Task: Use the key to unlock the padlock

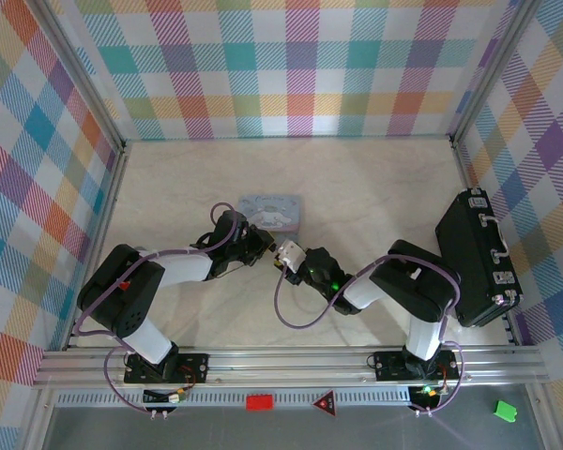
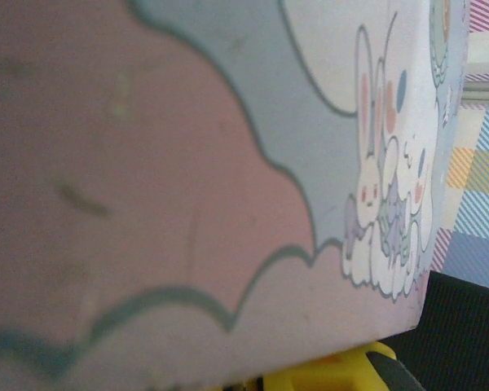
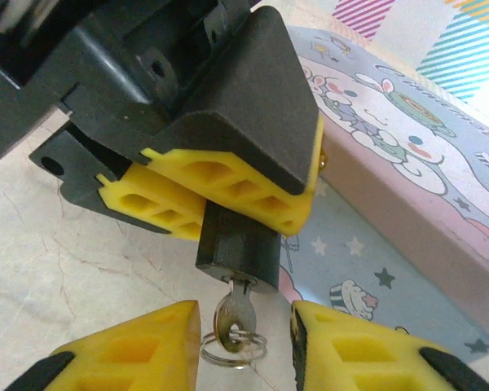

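Clamping padlock (image 3: pixel 236 244) in left jaws, key (image 3: pixel 231 314) inserted

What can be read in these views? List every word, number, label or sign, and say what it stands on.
No text reads clearly.
On the front rail, a red triangular sign: too small to read.
Beside it, a red tag: too small to read.
On the blue tin: cartoon figures, no legible lettering.
On the padlock and key: no marking readable.
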Tool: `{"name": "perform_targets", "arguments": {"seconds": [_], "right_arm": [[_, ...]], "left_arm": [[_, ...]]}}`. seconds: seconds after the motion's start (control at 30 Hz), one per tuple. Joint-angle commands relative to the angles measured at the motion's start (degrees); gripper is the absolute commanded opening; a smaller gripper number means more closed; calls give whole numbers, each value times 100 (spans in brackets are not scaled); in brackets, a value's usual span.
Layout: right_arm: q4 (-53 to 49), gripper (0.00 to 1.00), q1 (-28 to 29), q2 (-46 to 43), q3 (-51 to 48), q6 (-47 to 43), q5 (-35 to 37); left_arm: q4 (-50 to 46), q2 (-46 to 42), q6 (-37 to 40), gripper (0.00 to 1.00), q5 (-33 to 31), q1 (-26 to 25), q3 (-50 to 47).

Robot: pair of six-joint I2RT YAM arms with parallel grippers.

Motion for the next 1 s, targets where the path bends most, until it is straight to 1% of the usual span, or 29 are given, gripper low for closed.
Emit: {"name": "perform_targets", "arguments": {"seconds": [0.0, 0.07, 0.33, 0.5, 0.6, 0.67, 0.77, 0.97], "right_arm": [[241, 32, 40, 140, 166, -6, 34], [281, 29, 40, 189, 175, 3, 85], [336, 23, 43, 272, 193, 1, 135], [297, 17, 40, 261, 197, 40, 179], [150, 11, 31, 180, 237, 147, 176], [-54, 9, 31, 34, 253, 371, 84], [-604, 9, 31, -213, 396, 791, -116], [-770, 7, 22, -289, 469, 1519, 31]], "left_arm": [[147, -144, -162, 8, 202, -66, -57], [154, -150, -173, 8, 198, -74, -53], [208, -155, -223, 8, 189, -84, -101], [219, -159, -223, 8, 187, -92, -94], [233, -168, -232, 8, 184, -101, -101], [251, -172, -232, 8, 181, -109, -110], [284, -168, -235, 8, 181, -119, -108], [350, -159, -258, 8, 189, -130, -102]]}}
